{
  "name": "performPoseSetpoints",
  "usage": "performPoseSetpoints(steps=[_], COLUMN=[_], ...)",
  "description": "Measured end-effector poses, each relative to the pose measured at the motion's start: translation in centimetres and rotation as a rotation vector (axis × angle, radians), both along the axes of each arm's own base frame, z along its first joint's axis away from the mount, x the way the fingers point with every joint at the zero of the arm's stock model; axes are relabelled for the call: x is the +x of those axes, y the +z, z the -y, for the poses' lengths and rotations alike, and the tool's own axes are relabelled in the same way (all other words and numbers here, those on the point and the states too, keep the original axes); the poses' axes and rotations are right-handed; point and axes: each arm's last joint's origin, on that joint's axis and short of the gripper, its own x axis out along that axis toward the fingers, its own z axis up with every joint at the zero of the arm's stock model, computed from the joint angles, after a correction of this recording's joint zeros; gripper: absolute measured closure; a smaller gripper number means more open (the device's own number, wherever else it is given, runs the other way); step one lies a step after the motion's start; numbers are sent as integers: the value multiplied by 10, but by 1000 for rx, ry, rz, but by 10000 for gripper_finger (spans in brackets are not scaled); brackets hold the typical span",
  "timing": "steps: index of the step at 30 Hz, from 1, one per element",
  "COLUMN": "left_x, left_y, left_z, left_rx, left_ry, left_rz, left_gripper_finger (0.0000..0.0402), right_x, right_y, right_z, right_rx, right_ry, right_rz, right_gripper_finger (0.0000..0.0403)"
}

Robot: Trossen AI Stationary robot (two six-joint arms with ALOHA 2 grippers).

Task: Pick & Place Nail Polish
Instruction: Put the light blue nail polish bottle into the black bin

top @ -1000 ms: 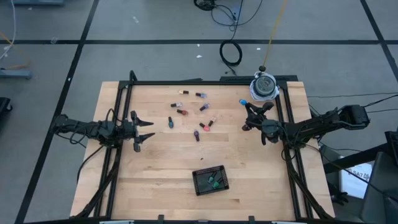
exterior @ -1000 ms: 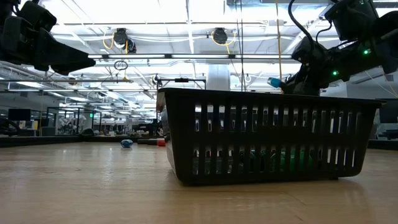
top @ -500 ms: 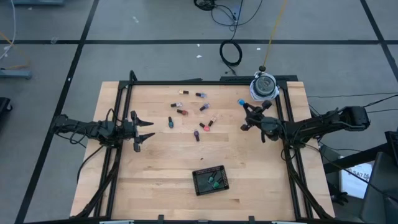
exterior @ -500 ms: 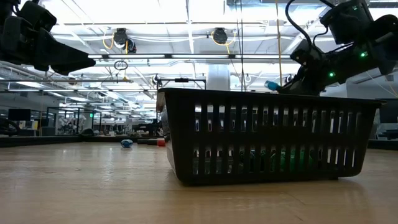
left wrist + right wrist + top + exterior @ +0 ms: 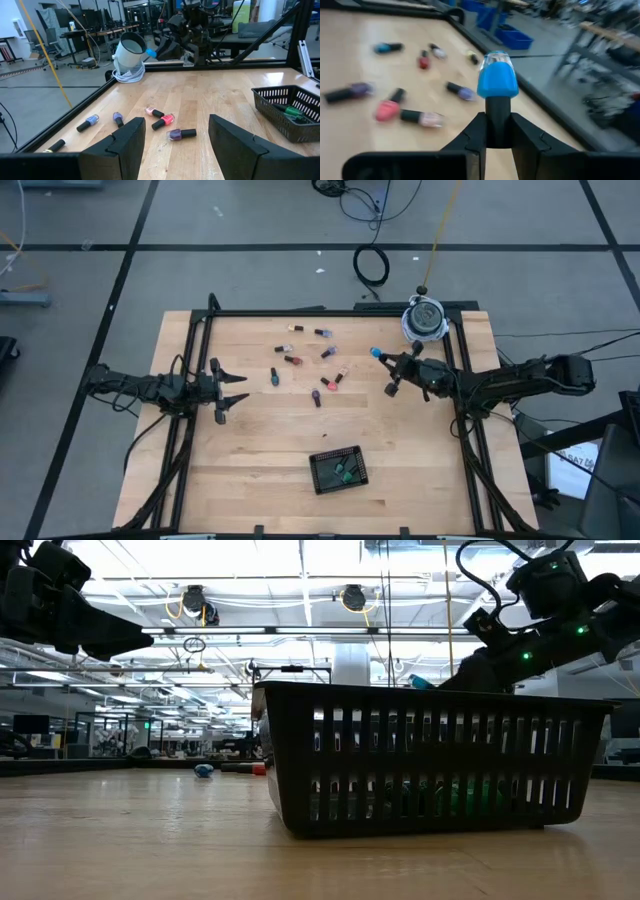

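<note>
Bottle (image 5: 497, 80) of blue nail polish sits clamped in right tool (image 5: 498, 131).

We are in a large lab or industrial workshop. Long ceiling lights (image 5: 200, 632) and exposed beams run overhead, and rows of workbenches (image 5: 105, 32) with monitors fill the hall behind. The grey floor (image 5: 80, 220) carries dark tape lines and loose cables (image 5: 372, 265). Our wooden counter (image 5: 260, 430) sits in a black metal frame (image 5: 330, 311), with blue bins (image 5: 512, 37) beyond it.
</note>
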Motion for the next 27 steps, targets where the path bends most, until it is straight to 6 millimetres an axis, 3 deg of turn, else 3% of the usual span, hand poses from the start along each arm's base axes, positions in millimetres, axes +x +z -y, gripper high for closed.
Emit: performPoseSetpoints(steps=[12,21,27], left_x=[0,0,0], left_y=[0,0,0], left_z=[0,0,0], left_rx=[0,0,0], left_ry=[0,0,0], left_rz=[0,0,0], left_gripper_finger=[188,188,188], right_x=[2,6,5], right_y=[2,27,41], right_z=[5,-10,-25], right_rx=[332,536,494], right_ry=[184,690,905], right_rz=[176,392,472], right_gripper_finger=[353,353,353])
